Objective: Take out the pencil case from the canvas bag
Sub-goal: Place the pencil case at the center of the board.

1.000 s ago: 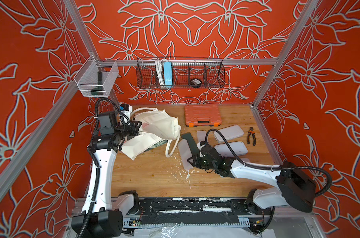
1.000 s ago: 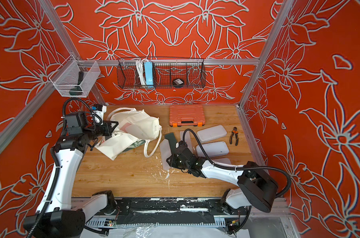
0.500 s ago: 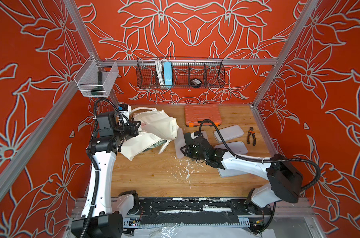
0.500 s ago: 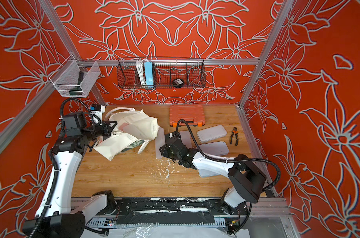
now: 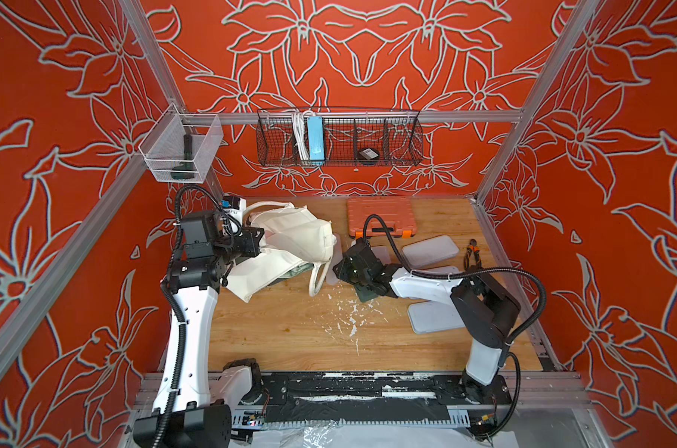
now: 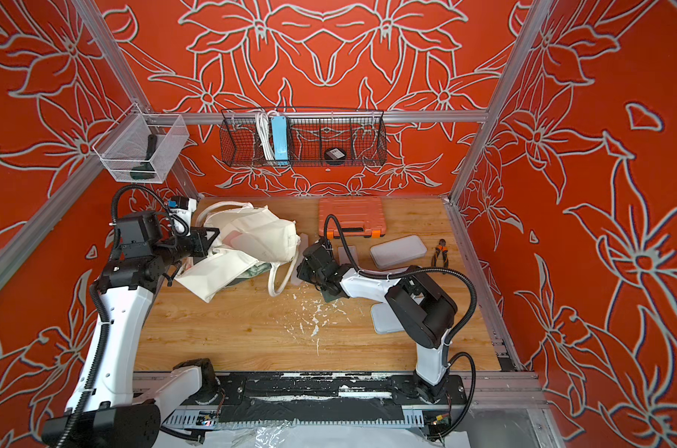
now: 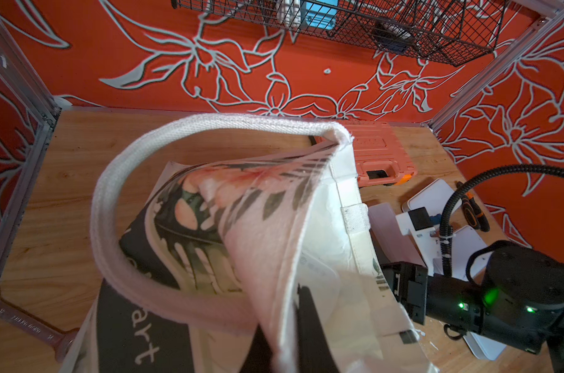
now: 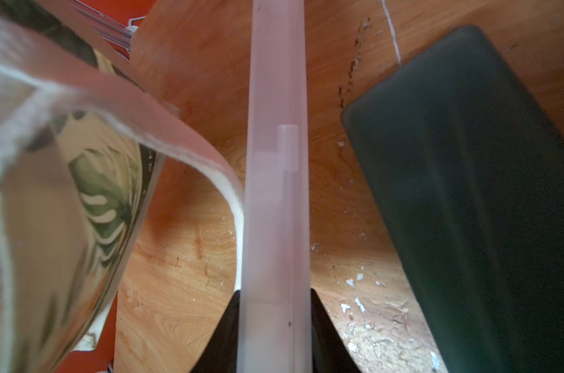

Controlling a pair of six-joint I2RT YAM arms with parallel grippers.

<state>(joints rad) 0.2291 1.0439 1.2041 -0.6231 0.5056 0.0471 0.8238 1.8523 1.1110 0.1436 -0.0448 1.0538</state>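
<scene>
Wooden table (image 5: pixel 290 329), orange flower-print walls. Canvas bag (image 5: pixel 290 232) slumped at rear left, a fold of its cloth pinched in the closed left jaws. Left arm (image 5: pixel 189 310) upright, wrist level. Pencil case (image 8: pixel 275 210), frosted, stands on edge in the clamped right jaws, long axis running straight out from them. It sits just outside the bag, touching a handle loop (image 8: pixel 183 155). Right arm (image 5: pixel 418 281) reaches low across the table. Likely next: open the right jaws and let the case down beside the bag.

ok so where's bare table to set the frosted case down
Best is the front middle of the table, bordered by the canvas bag, the front rail and the grey case. A smaller patch lies behind the pliers, beside the orange tool case. The right side is crowded with cases.
</scene>
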